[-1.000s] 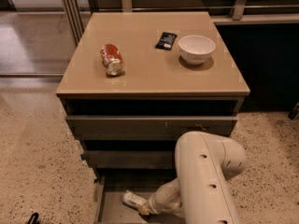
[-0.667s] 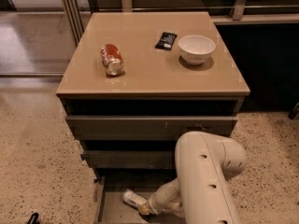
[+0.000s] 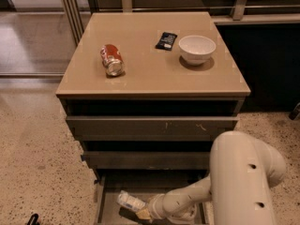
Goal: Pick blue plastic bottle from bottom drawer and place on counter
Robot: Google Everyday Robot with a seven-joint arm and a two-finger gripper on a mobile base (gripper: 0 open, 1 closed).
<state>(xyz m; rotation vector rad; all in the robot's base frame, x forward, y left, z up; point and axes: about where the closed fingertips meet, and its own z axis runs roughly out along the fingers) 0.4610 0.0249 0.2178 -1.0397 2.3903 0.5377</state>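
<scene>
Claw sat in the bottom drawer clamped on the blue plastic bottle, off the drawer floor. Grasping seemed in hand; next, a secure lift to the table.

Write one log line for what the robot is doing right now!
stage: pick | claw: in bottom drawer, holding blue plastic bottle | bottle: held in claw, off drawer floor, not yet on counter

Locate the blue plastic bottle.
Low in the camera view, the blue plastic bottle hangs above the floor of the open bottom drawer, left of centre, with the claw holding it.
</scene>
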